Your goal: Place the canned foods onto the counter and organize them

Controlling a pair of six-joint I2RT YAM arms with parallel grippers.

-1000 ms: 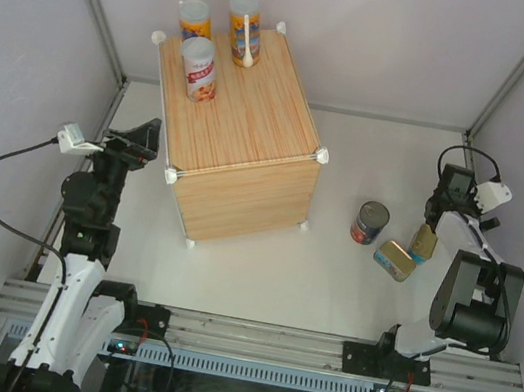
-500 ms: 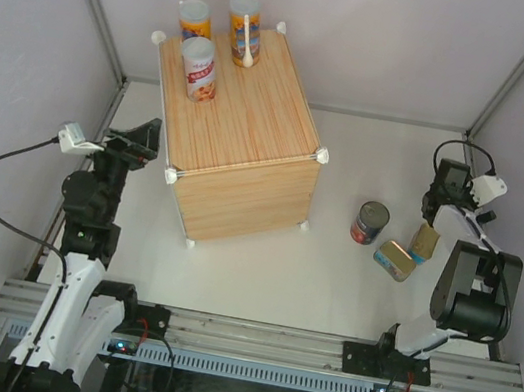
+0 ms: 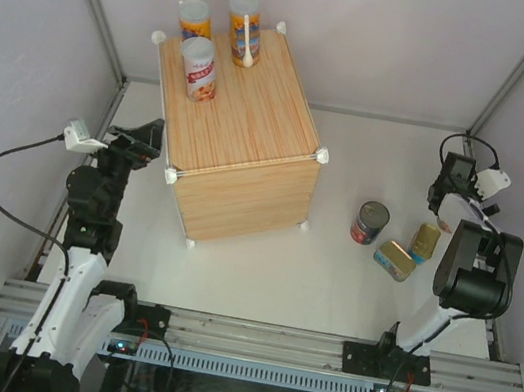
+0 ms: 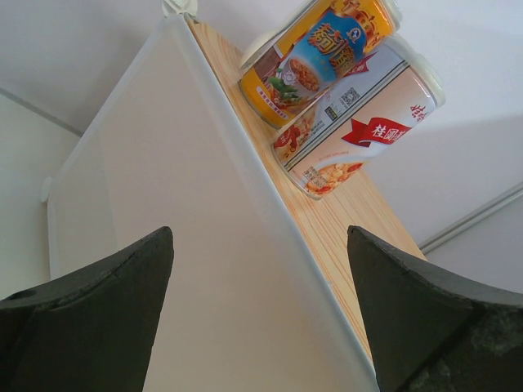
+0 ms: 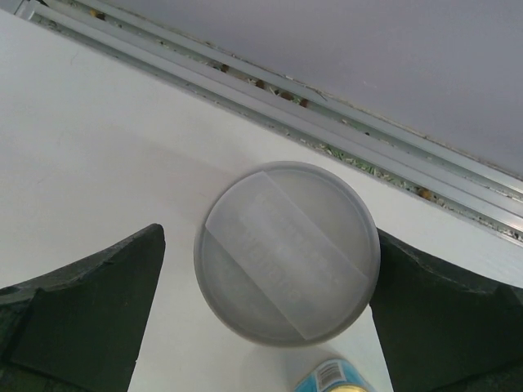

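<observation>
Three tall cans (image 3: 199, 68) stand on the far left corner of the wooden box (image 3: 245, 122). To the right of the box, a dark can (image 3: 370, 222) stands on the white table (image 3: 260, 267), with two small tins (image 3: 395, 260) just to its right. The overhead view hides what lies under the right gripper (image 5: 270, 237). Its wrist camera shows a pale round lid (image 5: 286, 253) between widely parted fingers, unclamped. The left gripper (image 3: 142, 143) hangs beside the box's near left corner, fingers apart and empty. Its camera looks up the box's pale side at two can labels.
</observation>
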